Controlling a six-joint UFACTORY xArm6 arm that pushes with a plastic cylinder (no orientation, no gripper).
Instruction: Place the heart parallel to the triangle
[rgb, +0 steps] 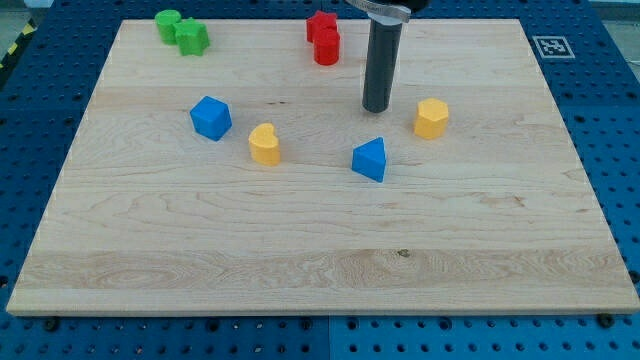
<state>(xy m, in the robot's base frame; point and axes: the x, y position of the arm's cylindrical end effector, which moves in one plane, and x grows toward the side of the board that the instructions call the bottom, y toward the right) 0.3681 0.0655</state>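
Note:
A yellow heart block (265, 144) lies left of the board's middle. A blue triangle block (370, 160) lies to its right, at about the same height in the view. My tip (376, 108) rests on the board above the triangle, a short gap away, and well to the right of the heart. It touches no block.
A blue cube (211, 117) sits up-left of the heart. A yellow hexagon block (431, 118) is right of the tip. Two red blocks (324, 39) are at the top middle and two green blocks (181, 31) at the top left. The wooden board (320, 270) lies on a blue pegboard table.

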